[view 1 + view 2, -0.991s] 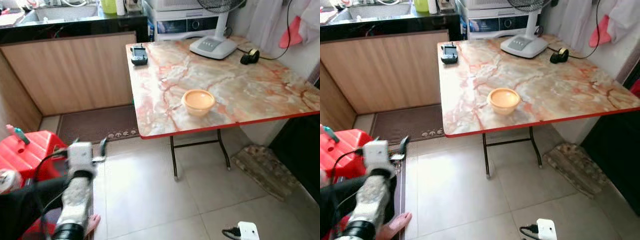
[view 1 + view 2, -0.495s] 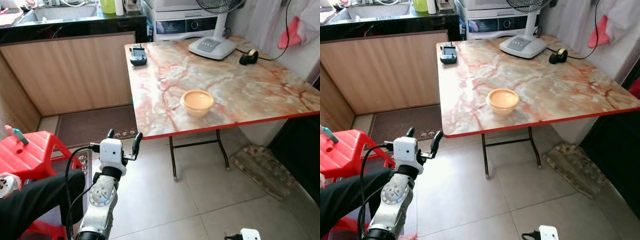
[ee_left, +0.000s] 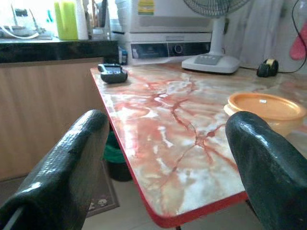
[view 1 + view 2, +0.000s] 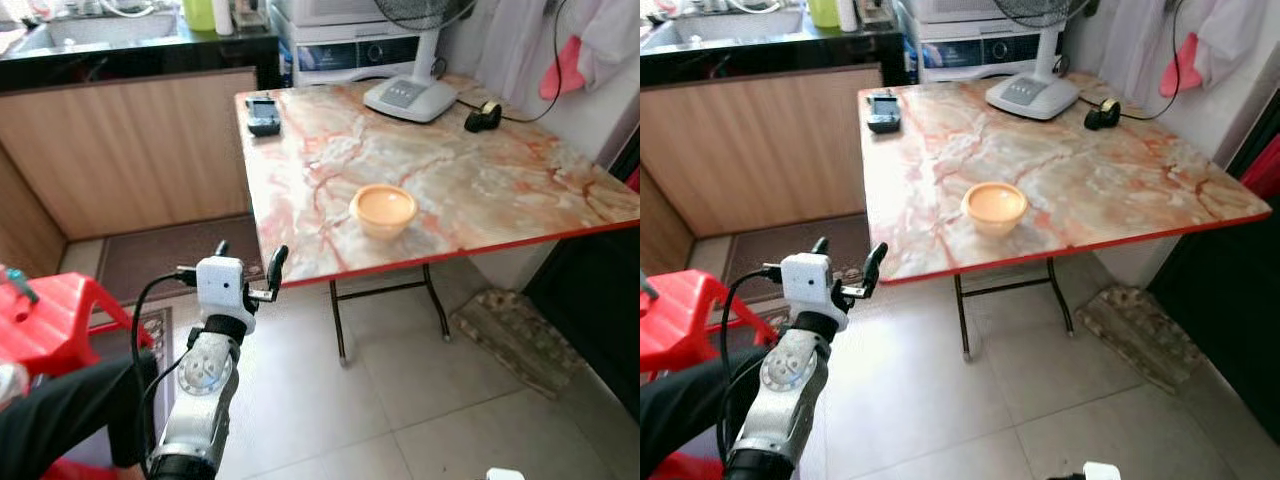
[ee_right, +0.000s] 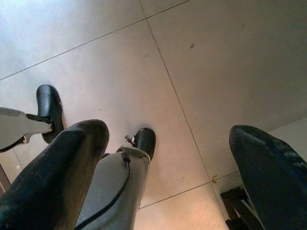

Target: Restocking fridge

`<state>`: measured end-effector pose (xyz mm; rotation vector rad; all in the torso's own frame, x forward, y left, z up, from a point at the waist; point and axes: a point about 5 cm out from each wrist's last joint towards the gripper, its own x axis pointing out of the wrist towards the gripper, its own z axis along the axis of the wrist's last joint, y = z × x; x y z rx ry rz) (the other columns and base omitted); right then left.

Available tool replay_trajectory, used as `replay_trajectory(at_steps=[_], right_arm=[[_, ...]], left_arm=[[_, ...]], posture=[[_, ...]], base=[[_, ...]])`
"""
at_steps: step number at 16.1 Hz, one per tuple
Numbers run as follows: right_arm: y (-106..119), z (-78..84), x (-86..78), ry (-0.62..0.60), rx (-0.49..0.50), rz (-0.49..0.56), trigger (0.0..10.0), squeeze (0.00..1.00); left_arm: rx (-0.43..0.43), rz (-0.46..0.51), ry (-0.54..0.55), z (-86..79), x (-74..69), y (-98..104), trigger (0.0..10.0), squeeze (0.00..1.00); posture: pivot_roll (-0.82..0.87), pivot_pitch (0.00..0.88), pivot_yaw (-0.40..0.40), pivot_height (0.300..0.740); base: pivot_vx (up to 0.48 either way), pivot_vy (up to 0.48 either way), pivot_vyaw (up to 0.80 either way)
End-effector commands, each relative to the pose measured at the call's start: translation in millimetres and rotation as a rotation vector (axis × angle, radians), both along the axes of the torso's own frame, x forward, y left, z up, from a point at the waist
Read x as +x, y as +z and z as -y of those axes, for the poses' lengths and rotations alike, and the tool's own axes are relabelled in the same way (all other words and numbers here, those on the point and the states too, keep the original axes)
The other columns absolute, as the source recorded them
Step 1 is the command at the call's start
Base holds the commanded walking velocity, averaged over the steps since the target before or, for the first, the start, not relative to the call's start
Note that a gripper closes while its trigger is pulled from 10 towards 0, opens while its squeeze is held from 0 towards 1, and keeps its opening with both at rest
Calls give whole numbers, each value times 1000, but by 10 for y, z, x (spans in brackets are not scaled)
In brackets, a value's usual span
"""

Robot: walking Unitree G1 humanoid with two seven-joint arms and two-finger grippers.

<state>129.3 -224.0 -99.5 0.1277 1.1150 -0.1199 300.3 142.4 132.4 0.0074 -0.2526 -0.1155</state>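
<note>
Bowl (image 4: 386,208): one, orange, on my tabletop (image 4: 500,180). Left claw (image 4: 248,272) released, empty; right claw (image 5: 163,158) released over floor.

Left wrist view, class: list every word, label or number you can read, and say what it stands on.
None can be read.
Yellow label on the white appliance: too blurred.
Small sticker on the orange bowl: too small.
Control panel with a knob: markings unreadable.

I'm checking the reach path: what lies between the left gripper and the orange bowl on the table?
Only bare marble table top: the left wrist view shows the open left gripper facing the orange bowl across it.
</note>
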Motion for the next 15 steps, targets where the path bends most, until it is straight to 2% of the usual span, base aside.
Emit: replay_trajectory(at_steps=[1,4,7,12,15], right_arm=[[-4,24,-29,-20,2,-3,10000,0],[-11,17,-47,-2,3,-12,10000,0],[-12,18,-54,-1,-3,-9,10000,0],[-5,27,-41,-8,-5,4,10000,0],[2,31,-23,9,-3,2,10000,0]], left_arm=[[-12,-19,0,-36,-34,-10,10000,0],[-16,-22,-5,-13,-22,32,10000,0],[-21,-15,-18,29,-35,80,10000,0],[-26,-17,-10,29,-37,104,10000,0],[-32,4,29,-10,-31,162,10000,0]], posture=[[133,46,-11,740],[139,39,-5,740],[145,28,-1,740],[149,57,-6,740],[153,78,-14,740]], base=[[274,0,0],[277,0,-671],[276,0,0],[274,0,0],[274,0,0]])
